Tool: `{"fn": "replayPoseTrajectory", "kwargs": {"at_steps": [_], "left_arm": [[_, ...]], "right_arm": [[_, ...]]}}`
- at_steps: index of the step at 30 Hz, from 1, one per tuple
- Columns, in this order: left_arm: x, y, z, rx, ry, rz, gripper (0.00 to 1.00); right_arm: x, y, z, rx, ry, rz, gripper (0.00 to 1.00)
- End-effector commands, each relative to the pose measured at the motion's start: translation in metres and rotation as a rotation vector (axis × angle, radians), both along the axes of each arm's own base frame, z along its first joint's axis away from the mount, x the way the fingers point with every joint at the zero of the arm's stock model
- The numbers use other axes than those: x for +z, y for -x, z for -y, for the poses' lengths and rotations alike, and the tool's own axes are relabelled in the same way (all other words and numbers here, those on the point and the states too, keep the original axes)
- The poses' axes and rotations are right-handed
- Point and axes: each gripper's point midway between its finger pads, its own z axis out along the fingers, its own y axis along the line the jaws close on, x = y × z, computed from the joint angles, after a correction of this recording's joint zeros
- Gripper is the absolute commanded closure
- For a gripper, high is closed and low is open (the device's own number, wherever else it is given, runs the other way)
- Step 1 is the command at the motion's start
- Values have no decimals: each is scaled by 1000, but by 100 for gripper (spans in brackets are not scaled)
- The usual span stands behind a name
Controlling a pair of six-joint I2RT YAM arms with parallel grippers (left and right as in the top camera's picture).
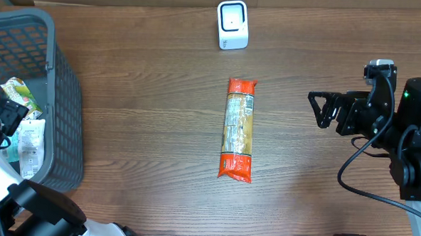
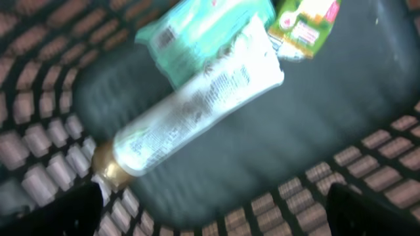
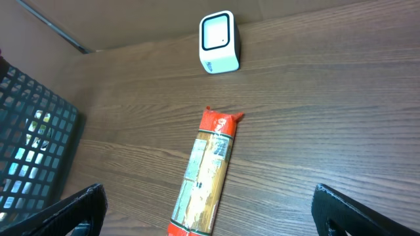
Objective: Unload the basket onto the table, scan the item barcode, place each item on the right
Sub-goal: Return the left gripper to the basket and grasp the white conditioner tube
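Nothing looks scanned yet. Near left, the left fingers (image 2: pixel 62 211) hang spread over the basket (image 1: pixel 64 83), above a tube (image 2: pixel 190 111). The pasta packet (image 1: pixel 239 130) lies unheld in the middle of the desk (image 1: pixel 148 80), the right fingers (image 3: pixel 71 211) spread to its right. Beyond it stands the scanner (image 1: pixel 233 24), nothing between.

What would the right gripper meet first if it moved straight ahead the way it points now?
Probably the orange pasta packet, which lies across the right gripper's line; the gripper stands well above the desk.
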Motion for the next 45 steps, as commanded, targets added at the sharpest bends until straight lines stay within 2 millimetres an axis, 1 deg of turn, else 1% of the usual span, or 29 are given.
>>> {"fn": "replayPoseTrajectory", "kwargs": {"at_steps": [1, 4, 9, 12, 16, 21, 23, 24, 26, 28, 29, 30, 33, 36, 38, 41, 45], "left_arm": [[-25, 4, -8, -160, -56, -67, 0], [-47, 1, -11, -256, -83, -85, 0], [-80, 5, -12, -419, -117, -150, 1], [-102, 10, -10, -461, -114, -183, 1], [-128, 20, -6, -504, -93, -240, 3], [-152, 28, -6, -499, -57, -294, 11], [-160, 29, -4, -502, -37, -305, 18], [-164, 30, -3, -502, -27, -310, 25], [-170, 30, -2, -501, -14, -313, 49], [-172, 29, -3, -503, -12, -314, 81], [-172, 29, -3, -503, -14, -313, 91], [-171, 28, -4, -502, -17, -312, 96], [-168, 27, -5, -502, -19, -310, 96], [-157, 14, -6, -498, -7, -256, 96], [-139, 1, -7, -495, 8, -203, 96], [-105, -16, -13, -472, -1, -159, 96], [-44, -47, -18, -475, -56, -85, 96]], "right_arm": [[14, -1, 2, -6, -2, 36, 0], [14, -1, 2, -7, -2, 36, 0], [14, -1, 2, -7, -2, 36, 0], [14, -1, 2, -7, -2, 36, 0], [14, -1, 2, -6, -2, 36, 0], [14, -1, 2, -7, -2, 36, 0], [14, -1, 2, -6, -2, 36, 0], [14, -1, 2, -7, -2, 37, 0], [14, -1, 2, -7, -2, 36, 0], [14, -1, 2, -6, -2, 37, 0], [14, -1, 2, -6, -2, 36, 0], [14, -1, 2, -7, -2, 36, 0], [14, -1, 2, -7, -2, 37, 0], [14, -1, 2, -7, -2, 36, 0], [14, -1, 2, -7, -2, 36, 0], [14, -1, 2, -6, -2, 36, 0], [14, -1, 2, -7, -2, 36, 0]]}}
